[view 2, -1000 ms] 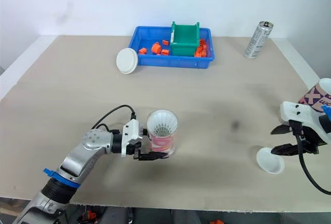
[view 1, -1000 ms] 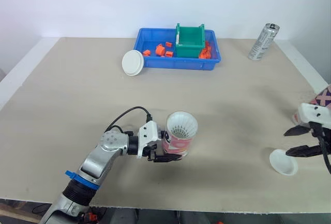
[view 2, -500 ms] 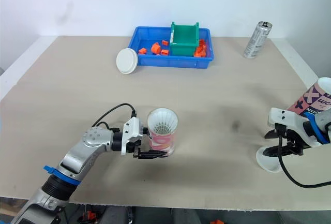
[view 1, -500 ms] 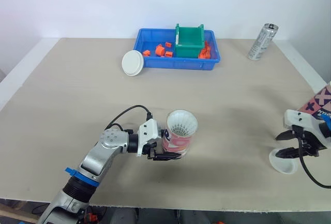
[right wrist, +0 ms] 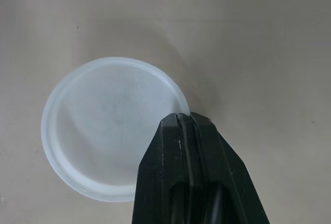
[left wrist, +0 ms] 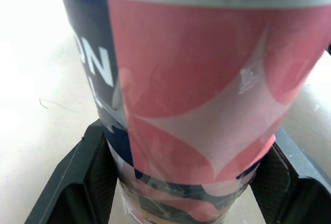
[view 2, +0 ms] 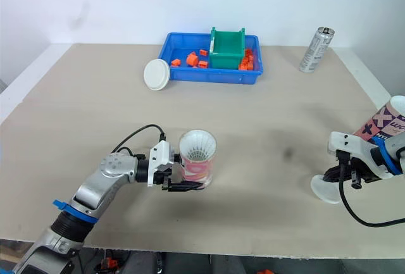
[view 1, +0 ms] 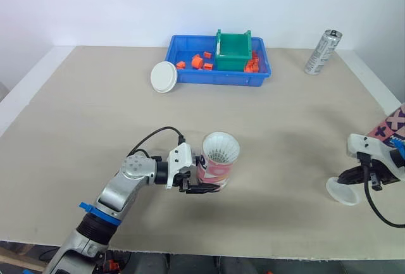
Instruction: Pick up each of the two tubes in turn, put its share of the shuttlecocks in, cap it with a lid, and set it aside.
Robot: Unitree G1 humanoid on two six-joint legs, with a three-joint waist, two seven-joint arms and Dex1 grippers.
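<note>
A pink patterned tube stands upright in the middle of the table, with white shuttlecocks down inside its open top. My left gripper is closed around the tube's lower part, a black finger on each side of it. At the right, my right gripper is shut on the rim of a white lid. That lid looks tipped up off the table on the gripper's side. A second patterned tube leans at the right edge, just behind my right wrist.
At the back stands a blue tray holding a green bin and several orange pieces. Another white lid leans against the tray's left end. A silver can stands at the back right. The table's front edge runs close below both arms.
My right gripper came down onto the white lid and shut on its rim, and the lid has tipped and shifted slightly. The left gripper and its tube stayed put.
</note>
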